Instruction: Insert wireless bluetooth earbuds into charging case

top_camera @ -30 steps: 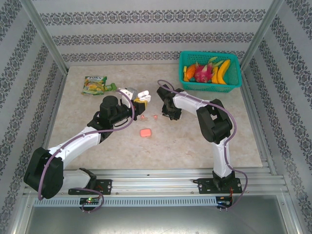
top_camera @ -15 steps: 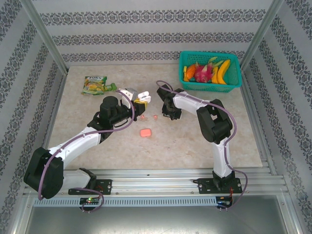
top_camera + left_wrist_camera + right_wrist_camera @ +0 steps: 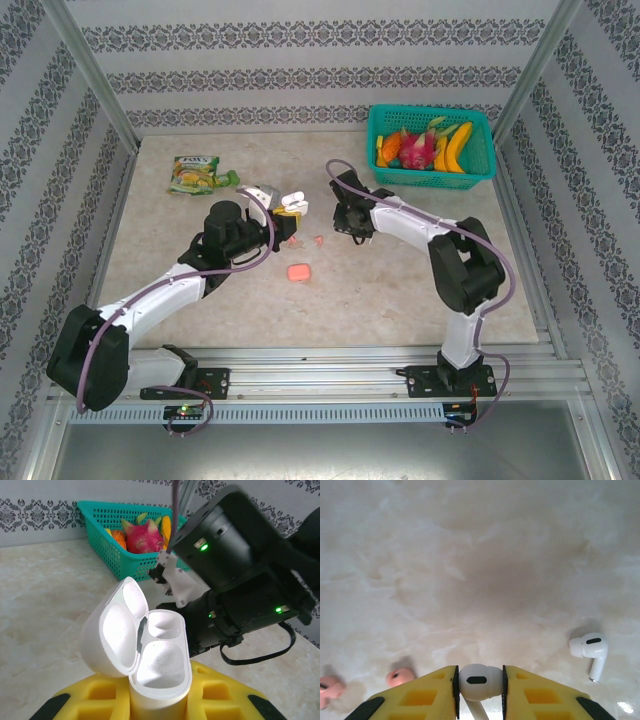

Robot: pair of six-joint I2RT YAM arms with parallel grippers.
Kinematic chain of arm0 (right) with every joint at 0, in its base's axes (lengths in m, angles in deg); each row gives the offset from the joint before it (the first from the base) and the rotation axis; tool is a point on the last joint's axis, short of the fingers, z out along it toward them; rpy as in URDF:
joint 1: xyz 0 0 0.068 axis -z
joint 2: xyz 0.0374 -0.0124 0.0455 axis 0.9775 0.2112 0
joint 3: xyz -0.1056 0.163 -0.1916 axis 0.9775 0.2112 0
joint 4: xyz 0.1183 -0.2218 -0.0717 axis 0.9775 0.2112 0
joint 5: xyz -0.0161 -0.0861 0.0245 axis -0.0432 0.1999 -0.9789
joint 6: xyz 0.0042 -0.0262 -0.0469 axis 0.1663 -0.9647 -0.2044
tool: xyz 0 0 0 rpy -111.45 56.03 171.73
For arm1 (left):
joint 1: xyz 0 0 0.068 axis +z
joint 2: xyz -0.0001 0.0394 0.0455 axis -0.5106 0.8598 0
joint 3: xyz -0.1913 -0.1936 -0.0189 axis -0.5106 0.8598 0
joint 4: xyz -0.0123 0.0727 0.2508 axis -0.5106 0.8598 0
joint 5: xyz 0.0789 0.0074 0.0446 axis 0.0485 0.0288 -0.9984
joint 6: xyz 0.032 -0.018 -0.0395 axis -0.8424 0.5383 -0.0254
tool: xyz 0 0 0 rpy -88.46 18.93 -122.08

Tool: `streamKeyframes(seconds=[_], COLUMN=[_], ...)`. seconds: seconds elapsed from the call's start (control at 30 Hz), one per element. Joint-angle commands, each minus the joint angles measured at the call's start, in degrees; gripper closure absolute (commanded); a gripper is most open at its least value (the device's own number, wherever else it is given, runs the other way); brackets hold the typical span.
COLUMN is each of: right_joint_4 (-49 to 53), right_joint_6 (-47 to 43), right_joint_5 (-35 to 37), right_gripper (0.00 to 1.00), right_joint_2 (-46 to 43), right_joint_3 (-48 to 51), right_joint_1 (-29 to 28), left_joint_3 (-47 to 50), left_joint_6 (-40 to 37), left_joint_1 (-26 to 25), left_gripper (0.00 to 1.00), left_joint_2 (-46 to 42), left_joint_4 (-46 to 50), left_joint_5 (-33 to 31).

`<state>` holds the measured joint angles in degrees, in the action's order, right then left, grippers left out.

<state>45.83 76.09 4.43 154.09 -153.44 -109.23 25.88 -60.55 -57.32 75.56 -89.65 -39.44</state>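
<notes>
The biggest thing you see is the pale stone surface (image 3: 400, 290). Your 2 arms reach over it toward the middle, the left arm (image 3: 170, 285) and the right arm (image 3: 440, 240). A green basket (image 3: 430, 178) of fruit sits in the far right corner. A snack bag (image 3: 195, 174) lies flat at the far left.

Your left fingers (image 3: 281, 213) are clamped on the white case (image 3: 150, 665) and hold it up off the surface. Its lid is open and tips to the left in the left wrist view. Both holes inside are empty.

Your right fingers (image 3: 351, 230) hang near that case, on its right side, and point down. They are clamped on 1 white bud (image 3: 479, 681). Its round head sits between the tips.

A pink case (image 3: 297, 272), shut, lies on the surface a bit nearer the arm bases.

The other white bud (image 3: 592, 650) lies on the surface, off to the right in the right wrist view. 2 pink buds (image 3: 400, 676) (image 3: 327, 687) lie near each other on the surface at the left of that view. From the top they sit between your 2 sets of fingers.
</notes>
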Motion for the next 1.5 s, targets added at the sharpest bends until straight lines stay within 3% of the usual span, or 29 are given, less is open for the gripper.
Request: streamKeyframes(seconds=[0.0,0.47,0.83,1.03,1.47], right_joint_4=[-5.41,-17.35,-32.68,-40.17,-46.27], right_joint_6=[-3.43,-13.73,-16.17,-16.15,-12.89], right_joint_5=[0.74,0.65,-5.41,-7.29,-10.55], right_gripper=[0.73,0.72,0.72,0.71,0.72], right_joint_2=[-5.46,-29.02,-42.35,-47.75,-51.22], right_joint_3=[2.86,11.89,21.15,25.95,29.52], right_joint_1=[-0.83,-1.45,-1.89,-3.25,-5.04], left_joint_3=[0.32,0.39,-4.42,-7.79,-14.54], left_joint_6=[0.30,0.74,-7.04,-11.29,-14.58], left_joint_1=[0.23,-2.97,-10.79,-14.11,-18.20], left_gripper=[1.00,1.00,1.00,1.00,1.00], left_joint_2=[-1.52,-0.22,0.32,2.74,8.11], left_joint_4=[-0.68,-3.00,-2.46,-3.24,-4.29], left_joint_5=[1.71,2.66,-8.86,-14.69,-19.82])
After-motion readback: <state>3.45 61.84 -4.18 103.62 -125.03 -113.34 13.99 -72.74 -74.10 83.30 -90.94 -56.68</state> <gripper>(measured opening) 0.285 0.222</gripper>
